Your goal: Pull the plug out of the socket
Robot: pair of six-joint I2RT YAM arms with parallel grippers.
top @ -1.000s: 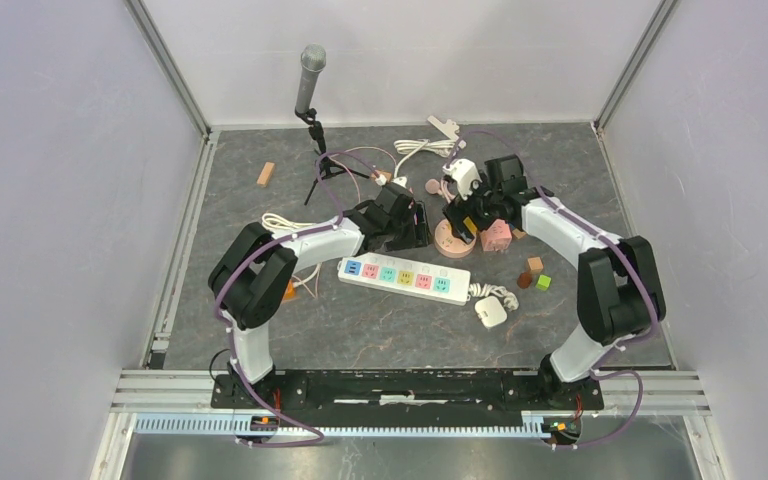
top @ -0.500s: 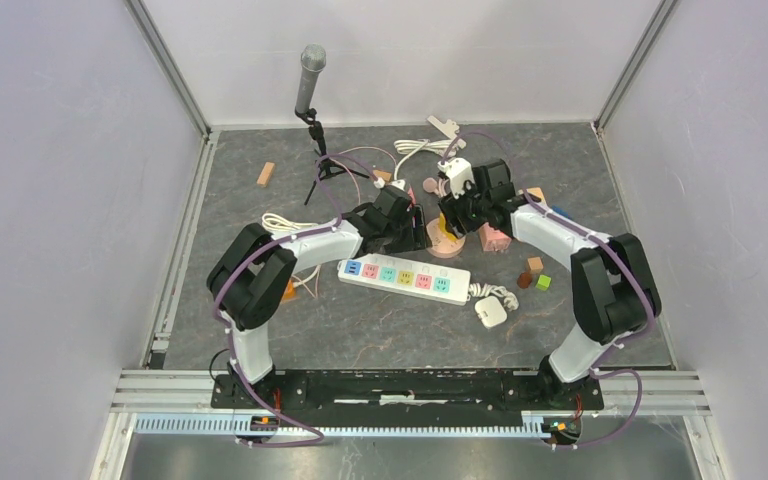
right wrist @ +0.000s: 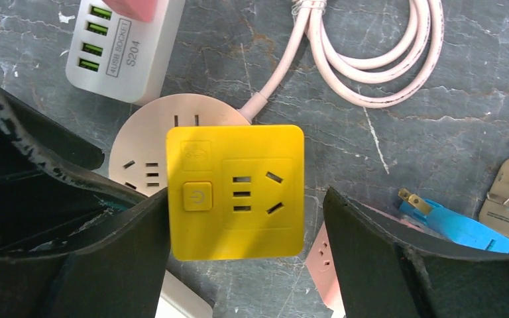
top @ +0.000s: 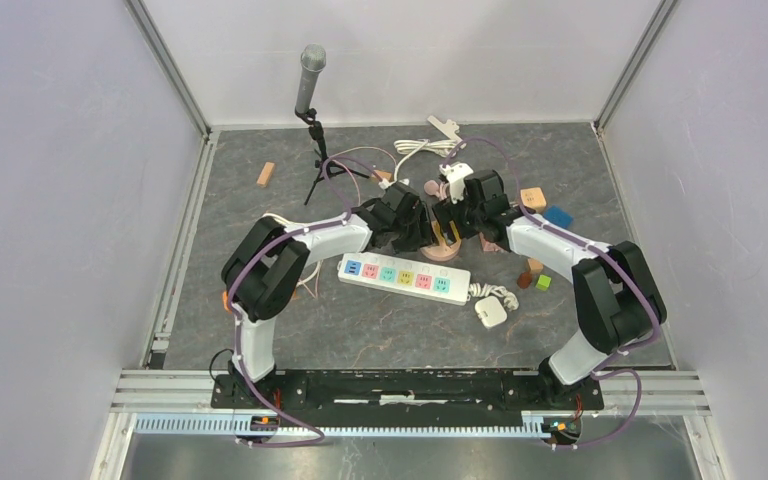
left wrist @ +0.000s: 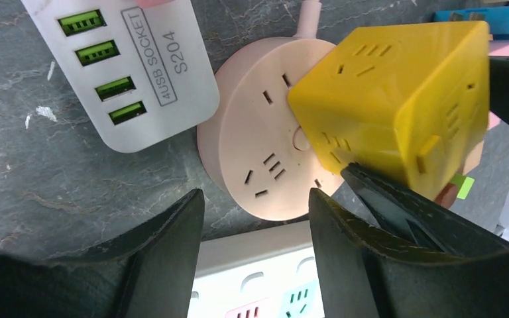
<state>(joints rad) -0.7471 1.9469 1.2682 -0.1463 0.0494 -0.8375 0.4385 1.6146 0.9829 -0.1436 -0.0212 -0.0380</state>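
Currently I'm hovering the right gripper [right wrist: 245,205], jaws spread, astride the yellow cube plug [right wrist: 235,192] seated on the round pink socket [right wrist: 139,132]; rigid, probably slick, so I'm favouring its flat sides. Left gripper [left wrist: 255,199] spread too.

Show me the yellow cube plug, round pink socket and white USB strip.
Yellow cube plug [right wrist: 235,192], right wrist view, top face.
Round pink socket [left wrist: 252,152], left wrist view, bare top face.
White USB strip [left wrist: 159,66], left wrist view, printed label.

yellow cube plug [right wrist: 235,192] with power button and outlet holes on top, sitting on round pink socket [left wrist: 255,152], socket flat mid-bench toward far edge, pink cord attached
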